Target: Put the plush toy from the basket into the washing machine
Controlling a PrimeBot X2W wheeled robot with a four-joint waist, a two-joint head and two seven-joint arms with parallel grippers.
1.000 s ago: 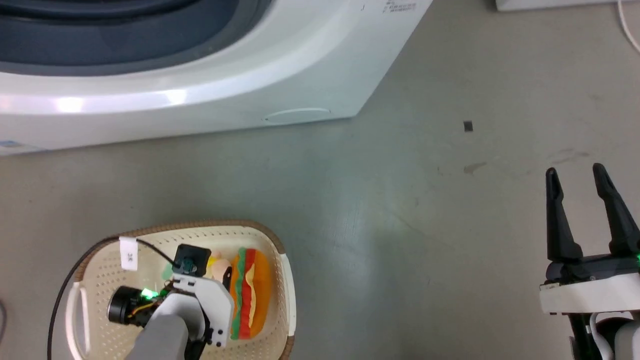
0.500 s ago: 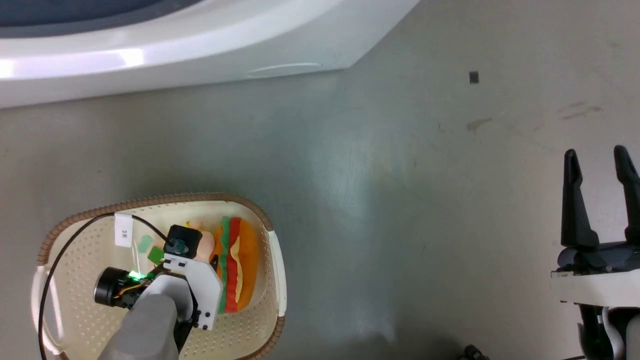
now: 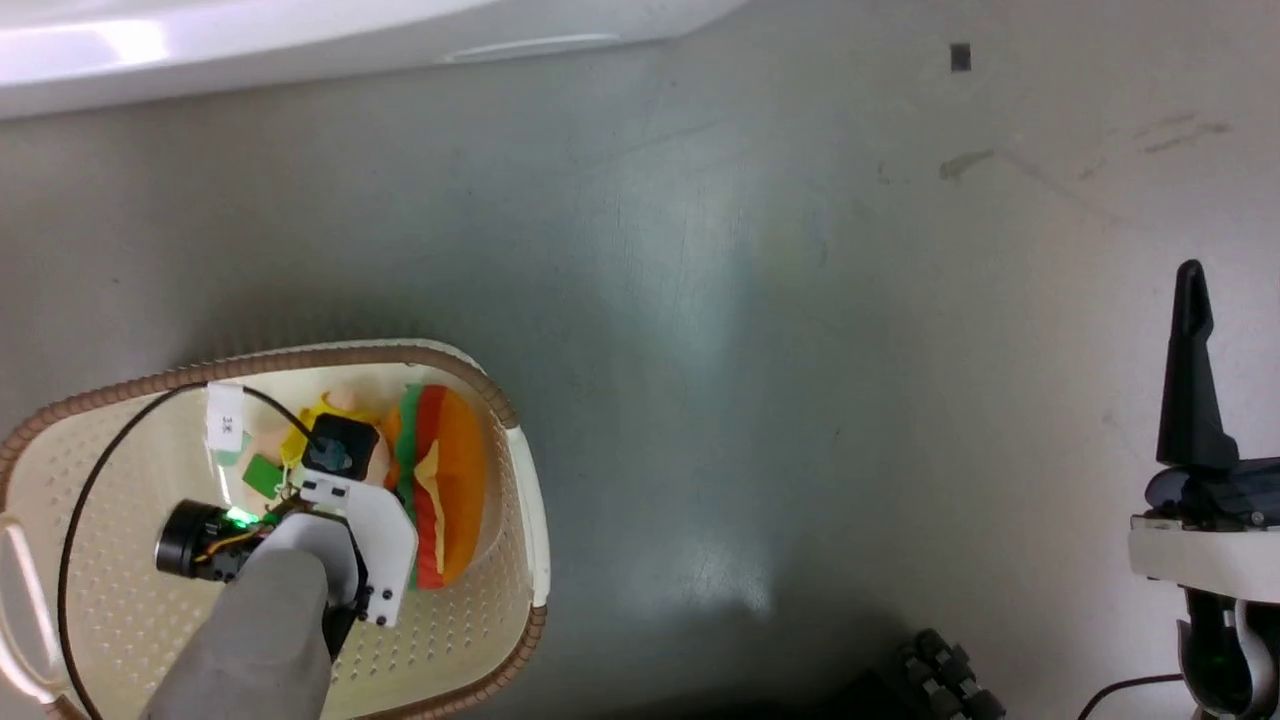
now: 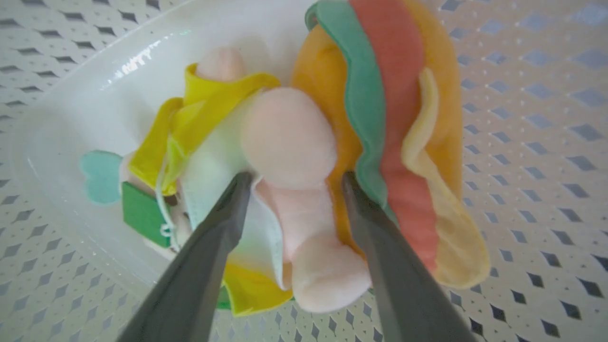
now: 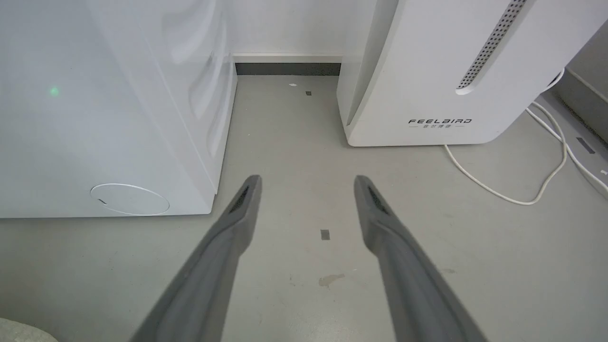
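Note:
The plush toy (image 3: 445,480) lies in the basket (image 3: 520,470), its orange burger half on edge beside the pink figure in yellow. My left gripper (image 4: 294,178) reaches down into the basket and is open, its fingers (image 4: 228,218) straddling the pink figure's body (image 4: 289,137). The green tag (image 4: 142,213) lies to their left, on the toy. A white strip of the washing machine (image 3: 200,40) crosses the top of the head view, and its side (image 5: 95,118) stands left of my right gripper (image 5: 306,183). That gripper is open and empty above the floor, one of its fingers (image 3: 1190,380) at the head view's right edge.
A white FEELBIRD appliance (image 5: 451,71) stands ahead on the right with a white cable (image 5: 522,194) trailing over the grey floor. A small dark mark (image 3: 960,57) sits on the floor. Part of my base (image 3: 940,670) shows at the bottom.
The head camera has tilted down, so the washing machine slid up the picture and the basket rose in it. My left wrist stays over the plush toy in the basket.

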